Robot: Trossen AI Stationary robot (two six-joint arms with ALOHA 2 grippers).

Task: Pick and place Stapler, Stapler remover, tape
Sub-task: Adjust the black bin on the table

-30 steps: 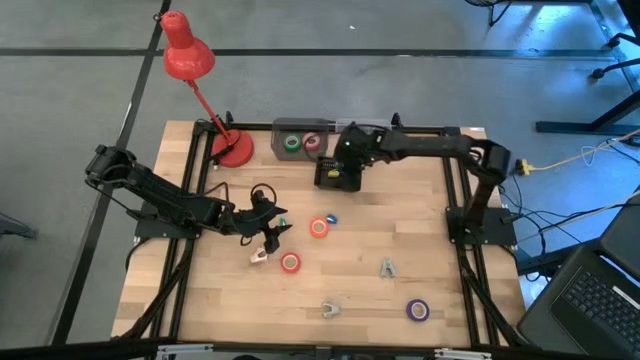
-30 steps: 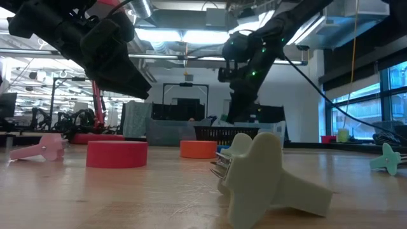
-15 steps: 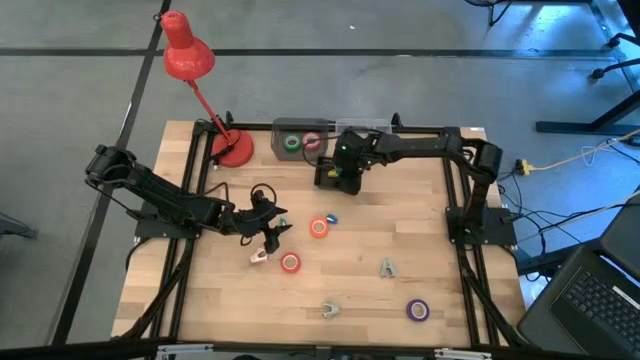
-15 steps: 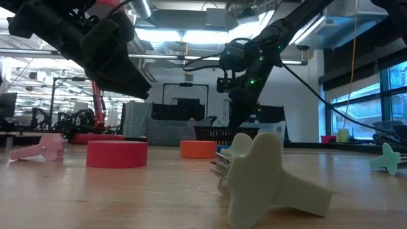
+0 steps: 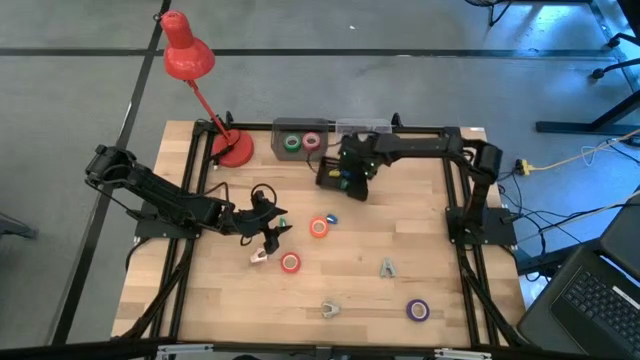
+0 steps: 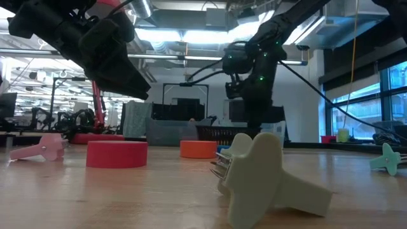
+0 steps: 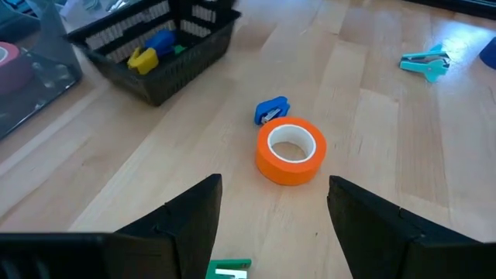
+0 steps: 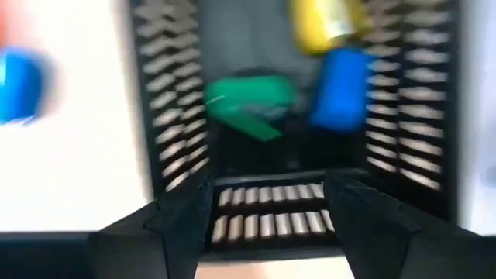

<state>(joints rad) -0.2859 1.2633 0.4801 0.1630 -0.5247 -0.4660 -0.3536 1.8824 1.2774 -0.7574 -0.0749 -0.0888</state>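
1. High view: the right gripper [image 5: 343, 178] hangs over the black mesh basket [image 5: 331, 176] at the table's 12 o'clock edge, just beside a grey bin [image 5: 300, 141] holding a green tape roll [image 5: 292, 143] and a pink tape roll [image 5: 312, 142]. The left gripper [image 5: 270, 232] sits toward 9 o'clock of centre, near the orange tape roll [image 5: 319, 227] and red tape roll [image 5: 290, 263]. A purple tape roll [image 5: 417, 310] lies at about 5 o'clock
2. Low view: a cream staple remover [image 6: 264, 178] fills the foreground; the red roll and the orange roll stand behind it
3. Left wrist view: the left fingers [image 7: 198, 213] are spread, empty, with the orange roll between and beyond them, a small blue stapler [image 7: 271, 110] touching its far side
4. Right wrist view: the right fingers [image 8: 182, 217] are spread with nothing between them, above the basket holding green [image 8: 248, 102], blue [image 8: 339, 87] and yellow [image 8: 325, 23] items
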